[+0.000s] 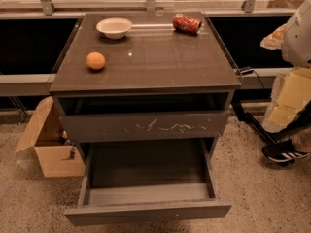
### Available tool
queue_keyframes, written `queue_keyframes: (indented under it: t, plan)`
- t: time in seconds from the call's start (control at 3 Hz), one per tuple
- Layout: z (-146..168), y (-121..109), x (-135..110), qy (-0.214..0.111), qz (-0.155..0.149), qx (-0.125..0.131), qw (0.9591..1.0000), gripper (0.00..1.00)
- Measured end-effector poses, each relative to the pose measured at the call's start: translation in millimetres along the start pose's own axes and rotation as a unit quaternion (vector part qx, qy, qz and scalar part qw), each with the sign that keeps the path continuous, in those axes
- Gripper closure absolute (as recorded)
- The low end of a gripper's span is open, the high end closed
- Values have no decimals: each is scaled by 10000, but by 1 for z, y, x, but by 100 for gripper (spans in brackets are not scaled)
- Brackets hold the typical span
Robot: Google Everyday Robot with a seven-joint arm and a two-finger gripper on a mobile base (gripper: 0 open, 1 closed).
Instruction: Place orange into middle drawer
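Note:
The orange (95, 60) sits on the left part of the dark cabinet top (160, 64). The middle drawer (146, 171) is pulled far out below, with a plain front panel and nothing inside. My gripper (275, 37) is at the right edge of the view, on the white arm (300, 30). It is well above the cabinet top, off its right side, far from the orange and touching nothing.
A white bowl (114, 27) and a red soda can (187, 23) lying on its side are at the back of the top. The scratched drawer front (146, 126) is slightly out. A cardboard box (48, 144) stands at left. A person's shoe (284, 152) and yellow panels (291, 98) are at right.

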State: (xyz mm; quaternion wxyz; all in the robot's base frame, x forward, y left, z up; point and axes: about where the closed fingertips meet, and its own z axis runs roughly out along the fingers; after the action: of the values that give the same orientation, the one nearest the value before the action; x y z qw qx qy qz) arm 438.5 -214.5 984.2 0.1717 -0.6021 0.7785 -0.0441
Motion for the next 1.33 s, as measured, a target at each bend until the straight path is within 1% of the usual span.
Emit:
queue_keyframes:
  t: [0.33, 0.67, 1.0, 1.33]
  plan:
    - [0, 0, 0, 0, 0, 0, 10000, 0]
    - [8, -17, -10, -277, 50, 104, 9996, 0]
    - [27, -43, -34, -752, 151, 155, 9969, 0]
    - [45, -61, -59, -1151, 230, 164, 9930, 0]
